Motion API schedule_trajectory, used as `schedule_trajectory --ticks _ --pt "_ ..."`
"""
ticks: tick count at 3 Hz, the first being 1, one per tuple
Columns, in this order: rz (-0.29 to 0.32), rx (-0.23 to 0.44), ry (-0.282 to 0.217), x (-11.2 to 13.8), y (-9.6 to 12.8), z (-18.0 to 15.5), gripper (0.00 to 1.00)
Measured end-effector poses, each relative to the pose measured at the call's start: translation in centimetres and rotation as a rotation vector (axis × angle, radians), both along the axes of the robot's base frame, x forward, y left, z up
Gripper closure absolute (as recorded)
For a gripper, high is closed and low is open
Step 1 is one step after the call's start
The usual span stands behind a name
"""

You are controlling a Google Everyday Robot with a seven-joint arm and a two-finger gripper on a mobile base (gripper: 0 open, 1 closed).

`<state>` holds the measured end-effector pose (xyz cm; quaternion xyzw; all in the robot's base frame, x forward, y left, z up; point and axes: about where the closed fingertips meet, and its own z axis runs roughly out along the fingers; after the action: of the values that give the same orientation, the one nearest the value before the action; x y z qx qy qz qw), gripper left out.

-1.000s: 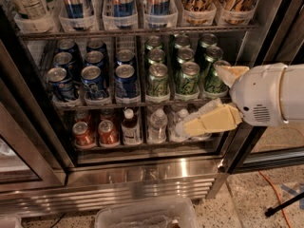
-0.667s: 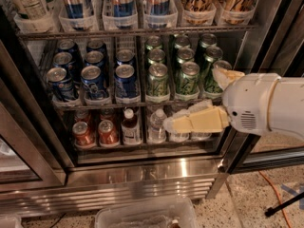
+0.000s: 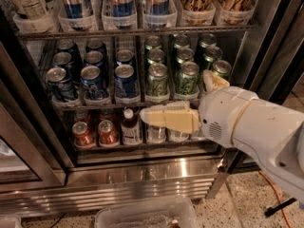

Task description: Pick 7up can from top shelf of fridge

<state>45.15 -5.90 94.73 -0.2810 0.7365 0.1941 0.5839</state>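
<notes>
In front of the fridge (image 3: 142, 174), claw (image 3: 175, 96) shifted further left

The 7up can (image 3: 26, 1) is cut off by the upper edge, and lower-rack bottles (image 3: 155, 135) are partly hidden behind the pincer (image 3: 176, 98).

The claw (image 3: 175, 96) has slid further left, below the green cans (image 3: 157, 80). Its arm (image 3: 259, 127) looms larger beside them.

7up can (image 3: 28, 3) stands at the left end of the top shelf (image 3: 142, 33) in the fridge (image 3: 142, 177). Claw (image 3: 175, 98) is lower right, before the fridge, well apart from the can.
</notes>
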Motion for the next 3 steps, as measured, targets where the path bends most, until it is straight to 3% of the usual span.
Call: schedule_trajectory --ticks 1,2,3 --pt "-0.158 0.085 -0.041 1.27 -2.23 0.18 0.00" --pt "-0.219 0.129 -0.045 1.17 -2.38 1.09 0.00" --pt "-0.219 0.129 -0.045 1.17 -2.38 1.09 0.00"
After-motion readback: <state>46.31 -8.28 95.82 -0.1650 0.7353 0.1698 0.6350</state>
